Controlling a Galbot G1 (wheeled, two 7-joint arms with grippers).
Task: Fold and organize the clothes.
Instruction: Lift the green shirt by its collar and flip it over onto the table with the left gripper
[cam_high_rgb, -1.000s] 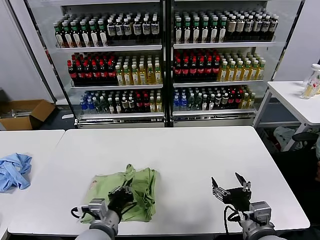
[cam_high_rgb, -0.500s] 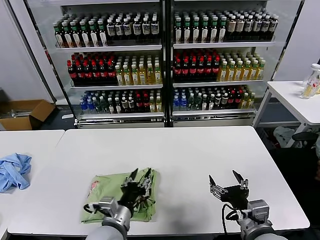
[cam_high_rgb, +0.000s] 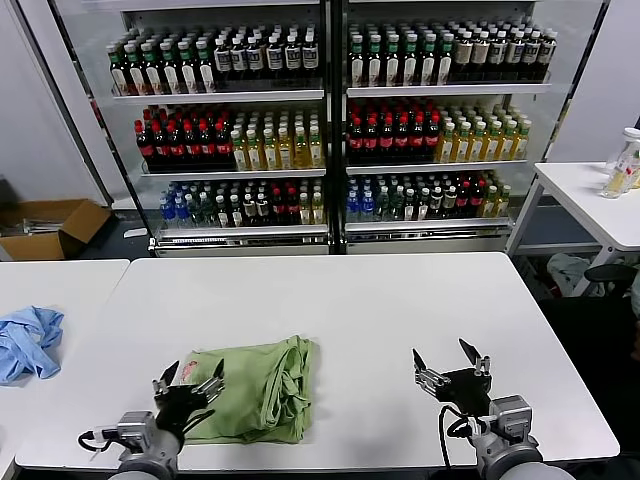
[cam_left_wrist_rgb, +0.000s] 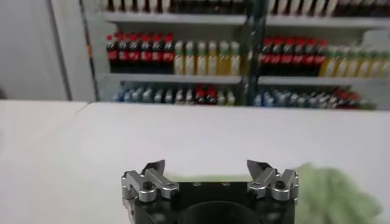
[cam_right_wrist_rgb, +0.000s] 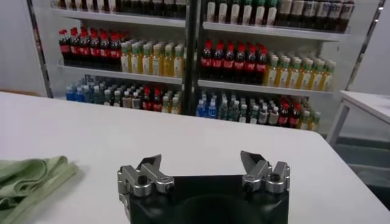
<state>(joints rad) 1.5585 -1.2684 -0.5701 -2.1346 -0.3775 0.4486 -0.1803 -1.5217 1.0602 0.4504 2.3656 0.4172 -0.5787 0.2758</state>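
Light green cotton, folded into a rough rectangle: the shirt (cam_high_rgb: 250, 388) flat on the white table (cam_high_rgb: 380, 310), toward the near edge and left of centre. Reddish print just visible at its left end, too small to tell the pattern. Thicker bunched folds along its right side.

Left gripper (cam_high_rgb: 187, 378) just above the near-left corner of the shirt, fingers spread wide, nothing between them. Same thing from the left wrist view: left gripper (cam_left_wrist_rgb: 209, 172) with both tips apart over bare tabletop, a blurred green patch of the shirt (cam_left_wrist_rgb: 332, 195) off to one side.

Right gripper (cam_high_rgb: 450, 358) well apart from the shirt, over bare table on the right, fingers likewise splayed and holding nothing. Confirmed in the right wrist view, right gripper (cam_right_wrist_rgb: 203, 165) open over the white surface, an edge of the shirt (cam_right_wrist_rgb: 30, 176) at the left side.

Light blue garment (cam_high_rgb: 28, 340) crumpled on the neighbouring table (cam_high_rgb: 60, 275) to the left. Behind, glass-fronted coolers (cam_high_rgb: 330, 120) stocked with rows of bottles. Cardboard box (cam_high_rgb: 50, 228) on the floor at far left.
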